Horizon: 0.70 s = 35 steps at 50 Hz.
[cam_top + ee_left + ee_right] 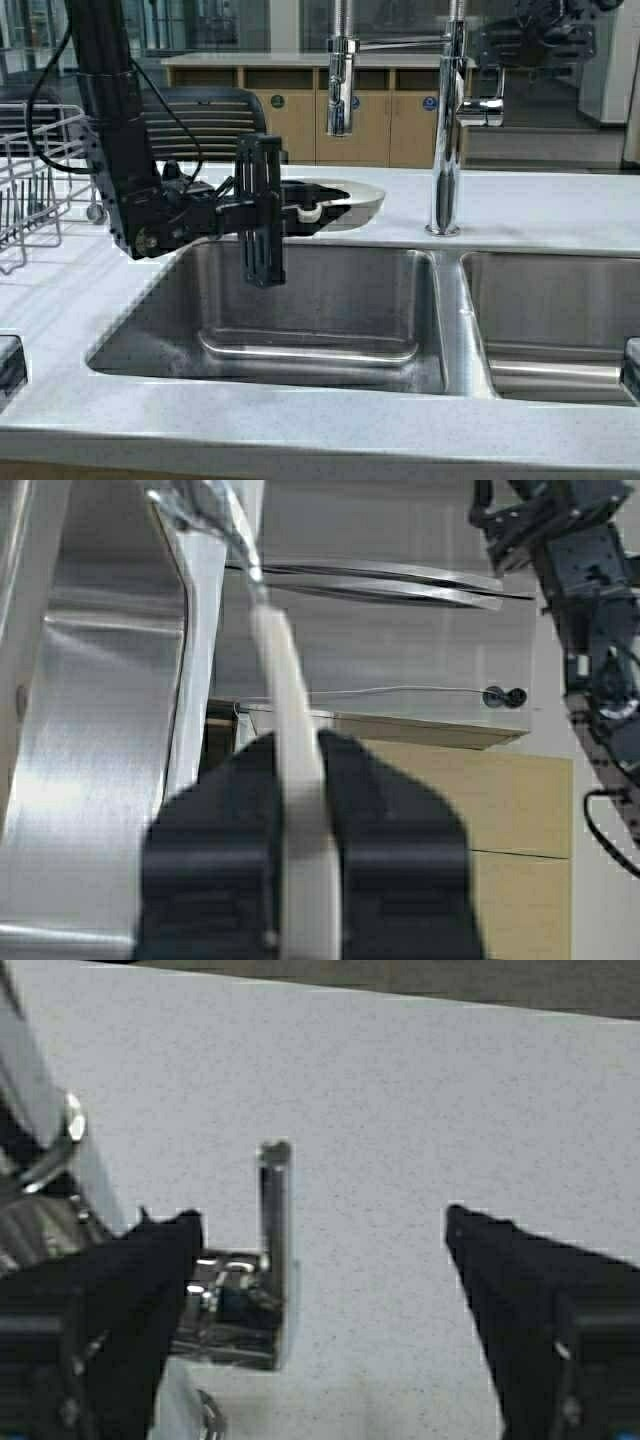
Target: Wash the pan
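The white pan (352, 203) is level, at the counter just behind the left sink basin (390, 275); I cannot tell whether it rests on the counter. My left gripper (303, 212) reaches over the basin's back left corner and is shut on the pan's near end. In the left wrist view the fingers (390, 840) pinch a white strip of the pan (283, 680). The red mark inside is hidden. My right gripper (320, 1225) is open and empty, above the counter with the faucet lever (272, 1210) between its fingers. The right arm (545, 35) is at the top right.
A tall chrome faucet (445, 130) stands between the two basins, its spray head (340, 90) hanging over the pan and its lever (485, 110) sticking out right. A wire dish rack (30, 180) stands on the left counter. The right basin (560, 320) lies beside the left one.
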Motion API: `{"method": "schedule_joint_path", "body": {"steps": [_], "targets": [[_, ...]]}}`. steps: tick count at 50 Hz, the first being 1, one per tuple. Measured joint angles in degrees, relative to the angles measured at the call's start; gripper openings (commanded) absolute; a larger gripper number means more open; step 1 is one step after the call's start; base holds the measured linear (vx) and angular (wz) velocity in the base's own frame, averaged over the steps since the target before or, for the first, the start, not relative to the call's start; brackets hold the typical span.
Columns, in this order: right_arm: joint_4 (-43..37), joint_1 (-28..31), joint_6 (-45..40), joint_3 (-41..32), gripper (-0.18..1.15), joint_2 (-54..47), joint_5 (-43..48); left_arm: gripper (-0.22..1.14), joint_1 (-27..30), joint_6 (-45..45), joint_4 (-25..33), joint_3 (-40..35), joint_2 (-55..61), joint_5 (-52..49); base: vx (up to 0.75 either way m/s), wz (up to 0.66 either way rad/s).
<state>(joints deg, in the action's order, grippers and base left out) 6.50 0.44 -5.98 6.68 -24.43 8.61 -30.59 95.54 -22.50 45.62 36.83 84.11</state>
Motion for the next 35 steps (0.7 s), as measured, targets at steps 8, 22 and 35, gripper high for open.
{"method": "schedule_joint_path", "body": {"steps": [8,22,35], "targets": [[-0.6,-1.2,-0.8,-2.9,1.04,-2.3,-2.6,0.02,0.1,0.0,0.4,-0.2,0.3,0.0,0.00,0.00],[-5.1,-2.8,-3.4,-3.9,1.04,-3.1,-4.4,0.02,0.0,0.0,0.3,-0.2,0.8,0.0,0.00,0.00],[-5.6,-4.7,-3.8,-2.9,1.04,-2.6,-4.5,0.02,0.0,0.0,0.3,-0.2,0.9,0.0,0.00,0.00]]}}
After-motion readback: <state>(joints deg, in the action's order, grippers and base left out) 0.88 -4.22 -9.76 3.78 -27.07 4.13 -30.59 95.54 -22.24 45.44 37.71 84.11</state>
